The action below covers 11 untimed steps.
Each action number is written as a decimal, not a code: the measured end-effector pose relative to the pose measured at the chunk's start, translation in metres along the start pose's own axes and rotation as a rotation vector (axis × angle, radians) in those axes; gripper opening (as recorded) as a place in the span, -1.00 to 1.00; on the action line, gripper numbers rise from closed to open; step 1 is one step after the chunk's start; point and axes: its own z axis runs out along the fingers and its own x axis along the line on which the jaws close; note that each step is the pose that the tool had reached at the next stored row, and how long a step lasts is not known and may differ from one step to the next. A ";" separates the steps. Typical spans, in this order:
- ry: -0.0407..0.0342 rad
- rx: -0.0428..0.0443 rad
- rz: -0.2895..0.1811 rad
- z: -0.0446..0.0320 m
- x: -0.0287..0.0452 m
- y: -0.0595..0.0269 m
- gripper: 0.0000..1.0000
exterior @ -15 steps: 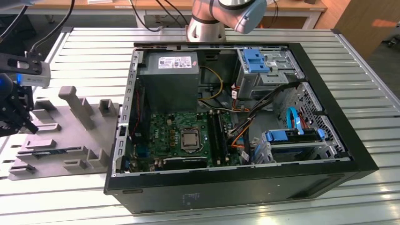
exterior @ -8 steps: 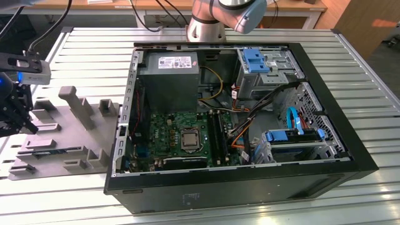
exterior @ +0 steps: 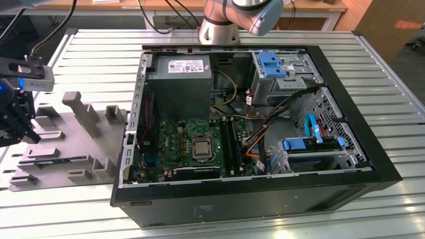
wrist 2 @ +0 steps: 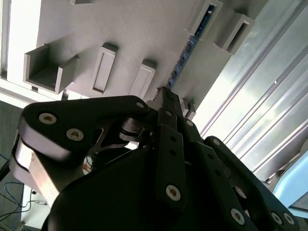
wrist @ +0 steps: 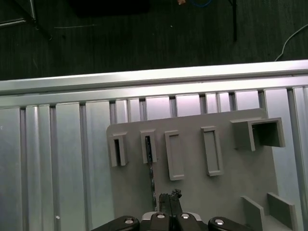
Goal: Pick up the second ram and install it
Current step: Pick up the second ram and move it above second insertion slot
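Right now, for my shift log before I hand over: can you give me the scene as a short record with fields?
gripper: low over the grey plastic tray, beside one end of the second ram; contact unclear
second ram: on edge in a tray slot, not installed
tray: on the slatted metal table, on the exterior view's left of the computer case
computer case: lying open, green motherboard exposed

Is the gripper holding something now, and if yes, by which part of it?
It cannot be told. The gripper is at one end of the second ram, which stands on edge in the grey tray.
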 end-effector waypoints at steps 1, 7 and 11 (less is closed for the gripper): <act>0.0001 -0.0001 0.000 0.0003 0.0010 -0.0001 -0.79; 0.0000 0.0000 0.000 0.0037 0.0066 -0.0007 -0.79; 0.0001 -0.0001 -0.002 0.0092 0.0078 -0.0009 -0.79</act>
